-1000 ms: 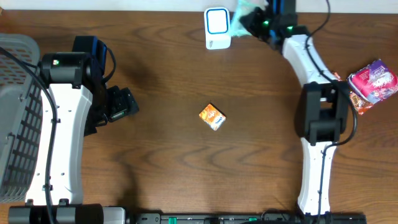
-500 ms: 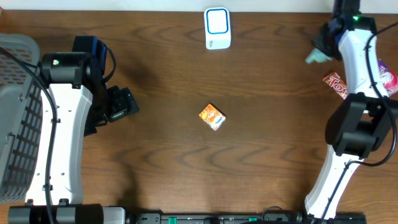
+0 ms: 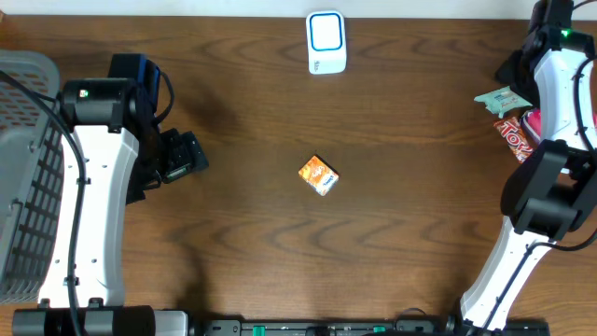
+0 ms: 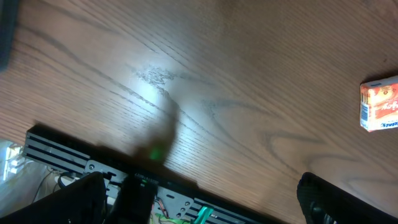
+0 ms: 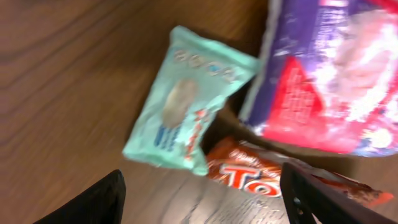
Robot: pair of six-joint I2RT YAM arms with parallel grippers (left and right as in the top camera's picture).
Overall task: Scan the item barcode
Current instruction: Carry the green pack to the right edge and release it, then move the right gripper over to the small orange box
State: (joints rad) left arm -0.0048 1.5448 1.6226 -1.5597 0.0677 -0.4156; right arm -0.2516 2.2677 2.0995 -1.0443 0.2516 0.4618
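- Since a second ago, the mint packet point(image 3: 502, 98) has gone from the scanner point(image 3: 326, 42) to the right edge of the counter point(image 3: 242, 112). It lies just beside the purple bag point(image 5: 329, 68), probably the scanned pile.
- Right tool point(image 5: 202, 186): jaws spread above the packet, holding nothing.
- Left tool point(image 4: 199, 199): spread wide, empty.
- Orange box point(image 3: 318, 175) waits mid-counter.

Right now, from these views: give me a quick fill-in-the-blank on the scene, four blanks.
1. The small orange cardboard box lies in the ____ of the wooden table.
2. The grey plastic basket sits on the robot's ____ side.
3. The teal plastic packet lies free beside a ____ foil pouch.
4. The right gripper above the packet is ____.

Missing words: middle; left; purple; open
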